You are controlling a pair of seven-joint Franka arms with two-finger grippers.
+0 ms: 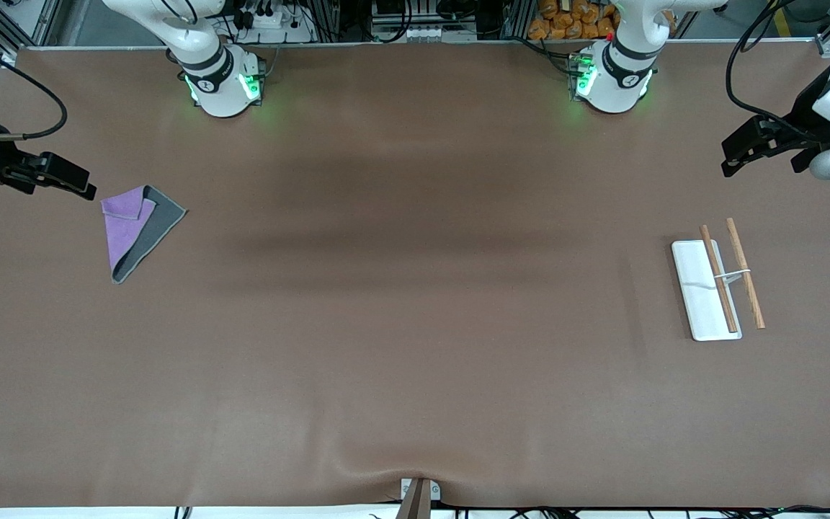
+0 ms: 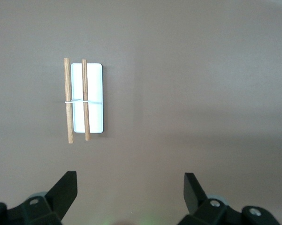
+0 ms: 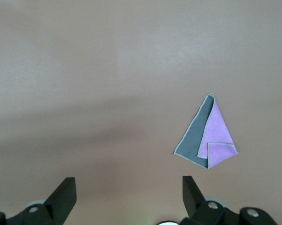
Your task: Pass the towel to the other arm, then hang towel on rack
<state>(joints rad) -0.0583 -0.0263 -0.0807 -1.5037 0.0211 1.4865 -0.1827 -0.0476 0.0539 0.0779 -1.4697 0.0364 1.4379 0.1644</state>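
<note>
The towel [image 1: 137, 231] lies flat on the brown table at the right arm's end, folded into a triangle with purple and dark grey faces showing. It also shows in the right wrist view [image 3: 211, 136]. My right gripper [image 1: 73, 180] is open and empty, up over the bare table beside the towel; its jaws [image 3: 129, 183] stand wide apart. The rack [image 1: 696, 281] stands at the left arm's end, a white tray with two wooden rods [image 1: 717, 277] joined by a wire. My left gripper [image 1: 732, 153] is open and empty over the bare table near the rack [image 2: 96, 84]; it also shows in the left wrist view [image 2: 130, 183].
A small metal mount [image 1: 418, 494] sits at the table edge nearest the front camera. The two arm bases [image 1: 220, 79] [image 1: 609, 79] stand along the table's back edge, with cables and orange items [image 1: 573, 21] past it.
</note>
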